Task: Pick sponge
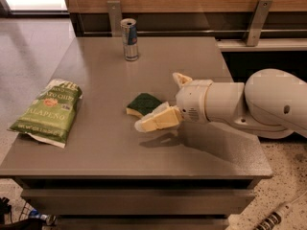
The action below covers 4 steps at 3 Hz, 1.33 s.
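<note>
The sponge, dark green on top with a pale yellow base, lies flat near the middle of the grey table. My gripper reaches in from the right on a white arm and is open. Its near cream-yellow finger lies just in front of the sponge and covers its front right edge. The far finger is behind and to the right of the sponge. The sponge rests on the table between the two fingers, not lifted.
A light green chip bag lies at the table's left edge. A drink can stands at the back of the table. A wooden wall with metal brackets runs behind it. The floor drops off at left and front.
</note>
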Tool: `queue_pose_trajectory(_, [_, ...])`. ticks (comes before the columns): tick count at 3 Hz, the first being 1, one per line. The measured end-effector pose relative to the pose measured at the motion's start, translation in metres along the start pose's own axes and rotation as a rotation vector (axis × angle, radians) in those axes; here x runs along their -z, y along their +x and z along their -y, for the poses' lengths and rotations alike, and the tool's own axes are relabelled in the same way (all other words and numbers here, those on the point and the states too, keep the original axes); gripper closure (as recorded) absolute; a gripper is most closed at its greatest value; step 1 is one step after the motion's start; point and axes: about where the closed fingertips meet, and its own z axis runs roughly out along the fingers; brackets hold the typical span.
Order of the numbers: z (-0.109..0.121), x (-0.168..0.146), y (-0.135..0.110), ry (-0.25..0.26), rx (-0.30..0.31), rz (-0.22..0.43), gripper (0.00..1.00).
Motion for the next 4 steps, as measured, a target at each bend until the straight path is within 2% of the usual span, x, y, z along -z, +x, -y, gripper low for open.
queue_pose_trajectory(1, [0.0,-0.01,0.011,0.011,-0.029,0.04,0.0])
queue_pose_trajectory(3, [-0.003,-0.025,0.025,0.002,-0.057,0.061,0.0])
queue_pose_trajectory(4, [-0.001,-0.033,0.029,-0.009,-0.061,0.048,0.11])
